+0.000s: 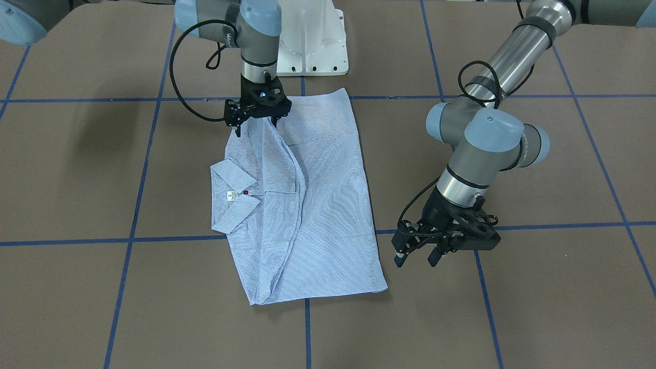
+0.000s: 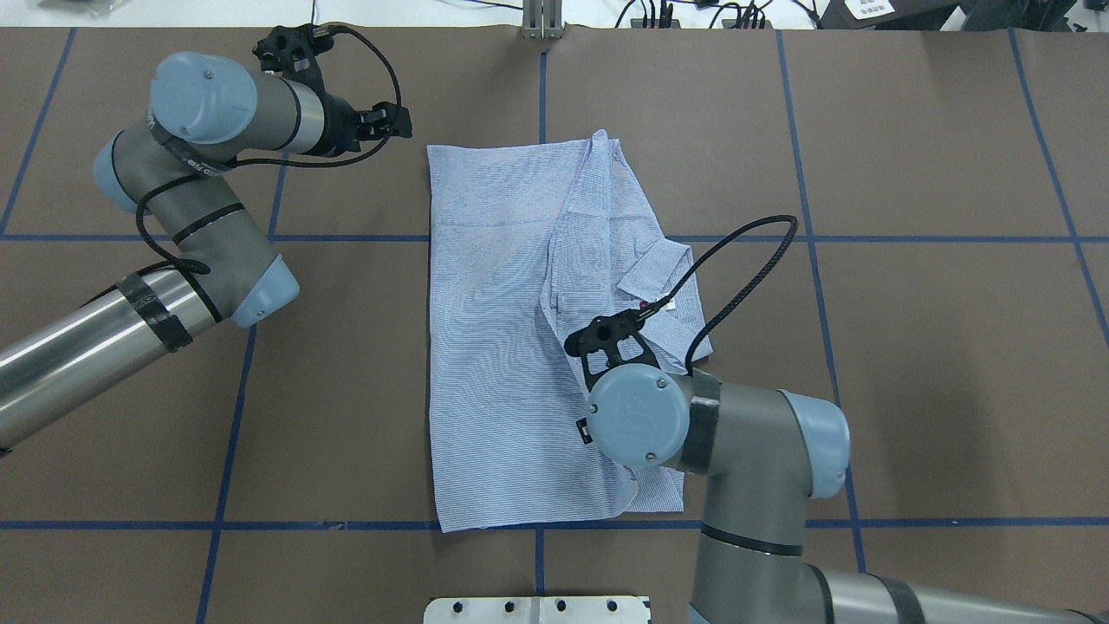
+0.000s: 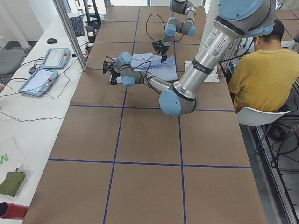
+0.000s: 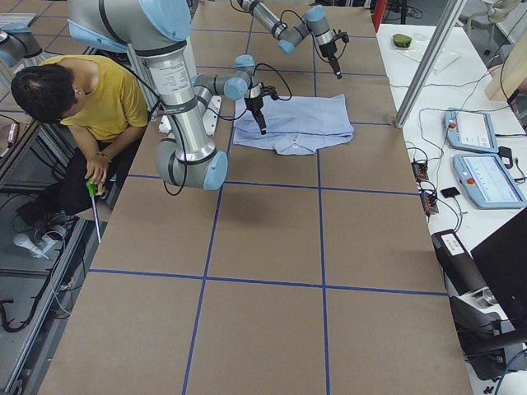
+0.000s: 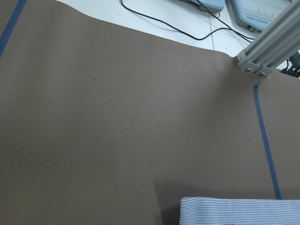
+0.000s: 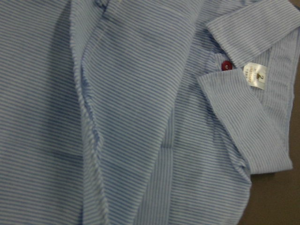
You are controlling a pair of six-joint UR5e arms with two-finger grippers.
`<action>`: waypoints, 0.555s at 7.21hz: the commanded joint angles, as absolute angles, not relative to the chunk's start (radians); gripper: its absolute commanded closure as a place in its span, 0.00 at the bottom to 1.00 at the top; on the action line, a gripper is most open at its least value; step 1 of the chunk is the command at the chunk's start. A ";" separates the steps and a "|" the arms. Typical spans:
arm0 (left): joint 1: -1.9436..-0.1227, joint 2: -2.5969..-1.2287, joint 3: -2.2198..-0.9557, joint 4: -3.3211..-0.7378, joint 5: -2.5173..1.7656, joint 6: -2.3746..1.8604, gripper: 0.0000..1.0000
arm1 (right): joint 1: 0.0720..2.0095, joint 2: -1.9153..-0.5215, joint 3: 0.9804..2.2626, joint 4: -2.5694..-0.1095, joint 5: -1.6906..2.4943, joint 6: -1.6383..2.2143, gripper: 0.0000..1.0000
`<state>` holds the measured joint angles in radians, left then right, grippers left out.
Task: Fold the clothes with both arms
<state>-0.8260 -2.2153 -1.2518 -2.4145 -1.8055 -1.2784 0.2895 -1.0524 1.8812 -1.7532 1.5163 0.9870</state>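
From my console both arms look alike: the left arm [image 1: 487,154] and the right arm [image 1: 259,46] are grey-silver tubes with rounded light blue joint caps. Black tape bands [image 2: 156,308] wrap the left arm's tube, and a black cable [image 1: 171,77] loops off the right arm's wrist. The left gripper [image 1: 416,260] and right gripper [image 1: 256,125] are black and open-framed. The pedestal base [image 1: 312,46] is white, with small holes along its flange.

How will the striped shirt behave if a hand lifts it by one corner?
Probably floppy: the shirt lies flat with soft creases, so it should sag from any pinch. Likely light: the cloth looks thin. The folded-over layers look loose, so a push would probably bunch them rather than slide it whole.
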 commanded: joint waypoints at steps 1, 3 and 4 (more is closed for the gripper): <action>-0.824 -2.221 -1.255 -2.414 -1.805 -1.295 0.14 | 0.293 -1.170 2.009 -1.798 1.526 1.037 0.00; -0.824 -2.218 -1.256 -2.414 -1.805 -1.295 0.14 | 0.281 -1.207 2.013 -1.805 1.548 1.126 0.00; -0.824 -2.218 -1.256 -2.414 -1.805 -1.295 0.14 | 0.282 -1.248 2.051 -1.836 1.554 1.144 0.00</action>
<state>-0.8238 -2.2187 -1.2559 -2.4145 -1.8051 -1.2944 0.2821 -1.2076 2.0174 -1.8094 1.5422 1.1156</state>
